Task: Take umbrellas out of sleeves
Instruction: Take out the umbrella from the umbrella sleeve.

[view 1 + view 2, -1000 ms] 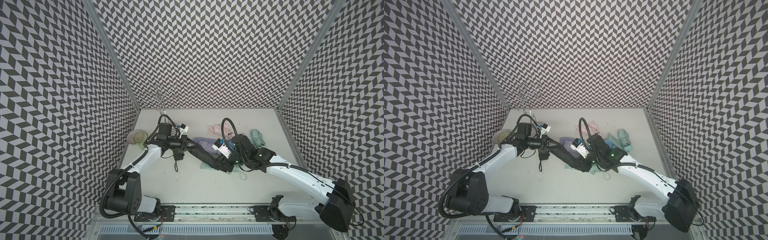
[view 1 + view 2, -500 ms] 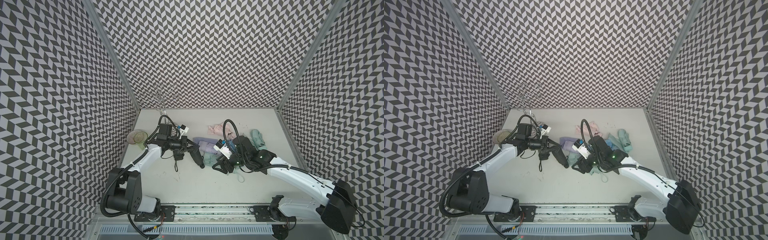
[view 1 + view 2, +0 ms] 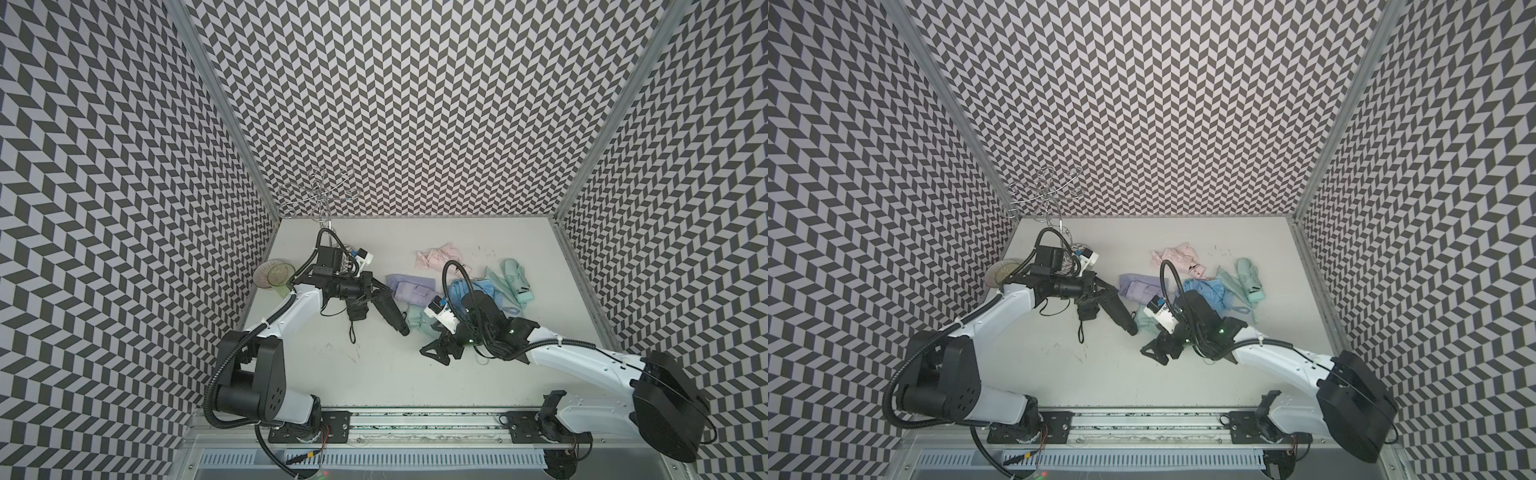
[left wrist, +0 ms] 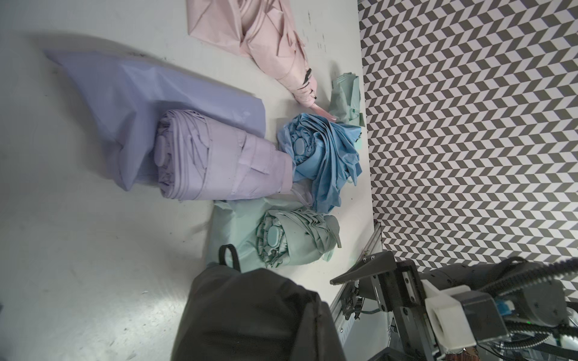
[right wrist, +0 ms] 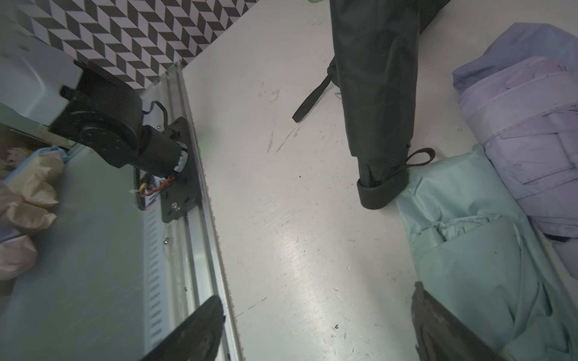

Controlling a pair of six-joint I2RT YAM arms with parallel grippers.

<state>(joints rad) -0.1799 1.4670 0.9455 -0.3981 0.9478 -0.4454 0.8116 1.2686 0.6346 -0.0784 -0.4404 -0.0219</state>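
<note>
The black umbrella [image 3: 390,312], apparently still sleeved, is being clamped by the left tool [image 3: 376,291], far end on the bench [image 3: 374,374], and a pulling grip there is being required of the parted, empty right tool [image 3: 436,358]

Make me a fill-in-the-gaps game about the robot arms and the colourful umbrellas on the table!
1. The left gripper is shut on a long smooth fabric sleeve coloured ____.
2. The right gripper has its jaws ____ and holds nothing.
3. The pleated fabric umbrella lying nearest the back wall is coloured ____.
Missing words: black, open, pink.
</note>
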